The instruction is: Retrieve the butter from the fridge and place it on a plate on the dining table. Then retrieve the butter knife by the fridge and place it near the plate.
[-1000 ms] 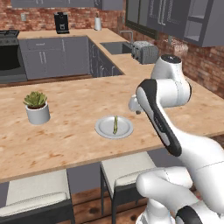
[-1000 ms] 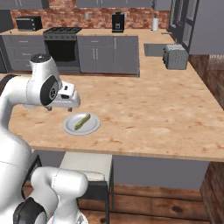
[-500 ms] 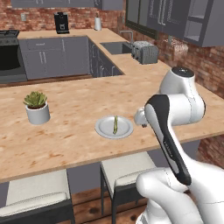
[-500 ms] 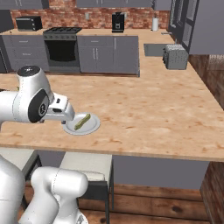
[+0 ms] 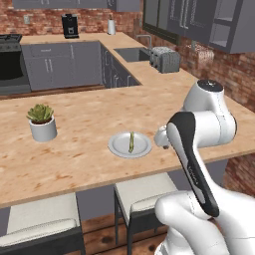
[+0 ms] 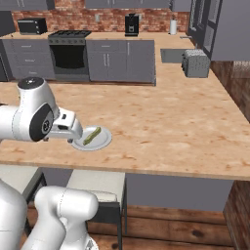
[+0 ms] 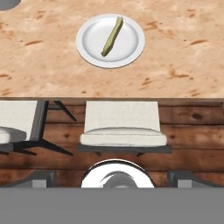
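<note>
With the butter (image 7: 112, 36) lying on the plate (image 7: 131, 43), upper centre of the hand view, my fingers are spread and empty; it looks light, soft, greasy: pinch mid-length, gently.

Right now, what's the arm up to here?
The butter lies on the plate on the dining table, so the first half of the job looks done. The gripper is open and holds nothing; the arm sits back over the table edge, its hand camera looking down at the plate and the stools. The butter knife hasn't been fetched yet. A potted plant stands to the plate's left.
</note>
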Motion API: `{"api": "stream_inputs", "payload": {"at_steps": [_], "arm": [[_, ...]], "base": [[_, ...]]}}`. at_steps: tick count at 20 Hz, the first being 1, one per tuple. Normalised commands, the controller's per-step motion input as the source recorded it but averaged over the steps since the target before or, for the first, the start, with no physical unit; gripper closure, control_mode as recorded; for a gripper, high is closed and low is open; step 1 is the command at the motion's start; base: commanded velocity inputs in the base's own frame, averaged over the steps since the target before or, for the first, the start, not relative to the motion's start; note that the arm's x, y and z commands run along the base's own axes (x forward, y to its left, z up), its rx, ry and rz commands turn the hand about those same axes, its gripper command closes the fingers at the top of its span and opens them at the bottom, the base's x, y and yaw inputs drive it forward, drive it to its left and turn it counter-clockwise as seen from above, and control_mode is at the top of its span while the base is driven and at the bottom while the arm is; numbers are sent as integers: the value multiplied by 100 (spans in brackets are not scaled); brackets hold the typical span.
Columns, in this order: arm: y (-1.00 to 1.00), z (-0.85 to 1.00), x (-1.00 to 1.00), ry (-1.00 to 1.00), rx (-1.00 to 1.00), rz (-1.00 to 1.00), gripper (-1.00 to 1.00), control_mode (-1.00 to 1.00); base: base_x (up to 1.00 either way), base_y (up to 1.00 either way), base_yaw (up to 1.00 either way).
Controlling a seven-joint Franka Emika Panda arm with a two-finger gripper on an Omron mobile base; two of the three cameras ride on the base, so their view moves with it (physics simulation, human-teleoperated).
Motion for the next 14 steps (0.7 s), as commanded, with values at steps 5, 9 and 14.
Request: {"api": "stream_inputs", "payload": {"at_steps": [5, 9, 14], "arm": [[0, 0, -1, 0, 0, 0, -100, -100], [2, 0, -26, 0, 0, 0, -100, -100], [1, 0, -15, 0, 0, 0, -100, 100]], "base": [[0, 0, 0], [0, 0, 0], [-76, 11, 0]]}}
